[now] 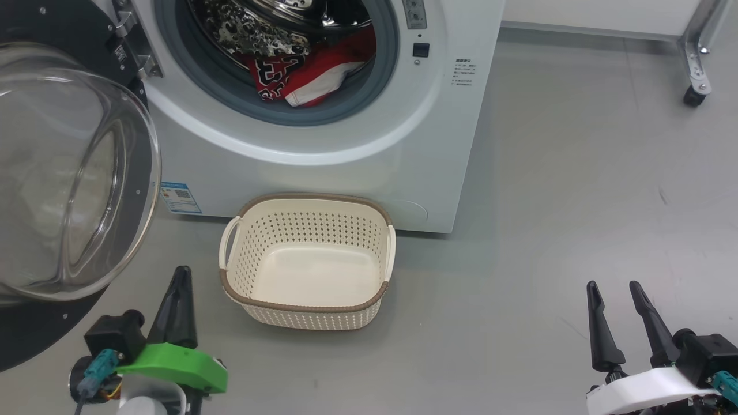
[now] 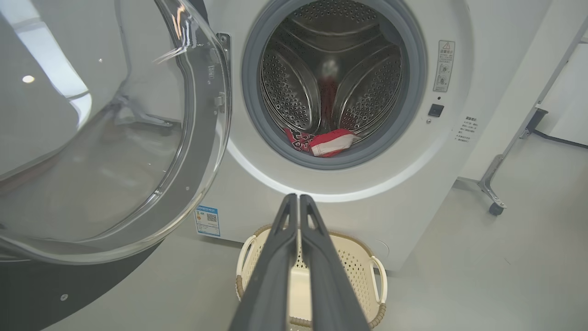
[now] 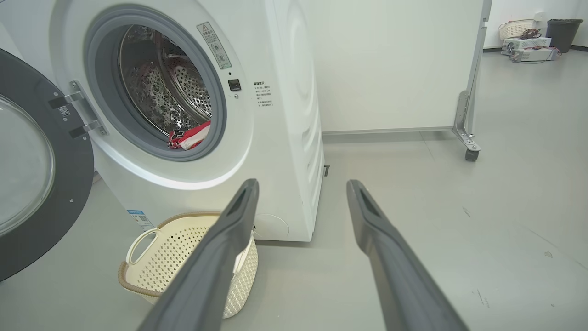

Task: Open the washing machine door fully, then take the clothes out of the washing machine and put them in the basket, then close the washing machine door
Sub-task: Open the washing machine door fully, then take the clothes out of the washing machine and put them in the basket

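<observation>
Left fingers (image 1: 176,311) together, right fingers (image 1: 599,328) apart, door (image 1: 63,173) open beside basket (image 1: 305,199), clothes (image 1: 311,75) in machine (image 1: 346,173)

Quick headcount: one washing machine (image 1: 346,178), one door (image 1: 40,323), one basket (image 1: 311,230).
One red-and-white clump of clothes (image 1: 311,78) inside the washing machine, can't split it into separate pieces; the lone basket sits right in front.

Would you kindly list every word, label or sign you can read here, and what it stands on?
Nothing reads clearly enough to quote.
Blue label on the washing machine: QR code, print too small.
Printed block on its front panel: too small.
Warning sticker: triangle sign, text blurred.
Clothes: black-and-white lettering, creased, unreadable.
</observation>
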Robot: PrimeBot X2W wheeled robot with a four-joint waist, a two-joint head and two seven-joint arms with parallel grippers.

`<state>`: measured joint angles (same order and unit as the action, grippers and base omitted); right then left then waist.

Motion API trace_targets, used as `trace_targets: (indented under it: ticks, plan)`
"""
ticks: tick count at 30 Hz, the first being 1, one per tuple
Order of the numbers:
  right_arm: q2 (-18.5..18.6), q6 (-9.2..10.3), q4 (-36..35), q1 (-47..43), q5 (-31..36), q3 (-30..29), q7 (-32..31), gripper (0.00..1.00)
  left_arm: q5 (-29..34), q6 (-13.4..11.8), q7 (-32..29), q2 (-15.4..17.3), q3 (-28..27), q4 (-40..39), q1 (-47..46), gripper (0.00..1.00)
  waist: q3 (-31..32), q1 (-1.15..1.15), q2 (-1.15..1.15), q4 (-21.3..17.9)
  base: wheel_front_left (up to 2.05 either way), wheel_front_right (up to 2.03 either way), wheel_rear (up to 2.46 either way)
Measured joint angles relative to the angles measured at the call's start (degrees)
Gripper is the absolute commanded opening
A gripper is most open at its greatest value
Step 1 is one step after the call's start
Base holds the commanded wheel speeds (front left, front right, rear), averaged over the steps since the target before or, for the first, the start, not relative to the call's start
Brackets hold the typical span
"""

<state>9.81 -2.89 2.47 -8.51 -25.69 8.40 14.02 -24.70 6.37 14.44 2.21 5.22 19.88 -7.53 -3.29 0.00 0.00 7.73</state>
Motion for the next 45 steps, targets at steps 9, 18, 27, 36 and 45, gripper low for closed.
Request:
trace_targets:
  ticks: [9,18,27,36,45]
  plan:
    - [-0.2,0.02,-0.3,-1.2,0.0,-1.2,0.2,1.0,0.0,0.5,0.0,0.0,5.1,-2.0,1.3,1.0,0.8,0.0,0.0,-2.8,0.0,0.0,0.0]
    - [-0.2,0.02,-1.0,-1.5,0.0,-1.7,0.2,1.0,-0.8,0.5,0.0,0.0,5.5,-3.8,1.5,1.0,1.0,0.0,0.0,-3.0,0.0,0.0,0.0]
    - [-0.2,0.01,-1.2,-1.7,0.0,-1.8,0.2,1.0,-1.0,0.5,0.0,0.0,5.6,-5.0,2.1,1.0,1.4,0.0,0.0,-3.1,0.0,0.0,0.0]
    - [-0.3,0.0,-1.2,-2.3,0.1,-1.8,0.2,1.0,-1.0,0.5,0.0,0.0,5.9,-5.6,2.9,1.0,1.8,0.0,0.0,-3.1,0.0,0.0,0.0]
    - [-0.3,-0.02,-1.4,-2.6,0.1,-1.9,0.2,1.0,-1.0,0.5,0.0,0.0,5.9,-6.2,3.3,1.0,2.1,0.0,0.0,-3.1,0.0,0.0,0.0]
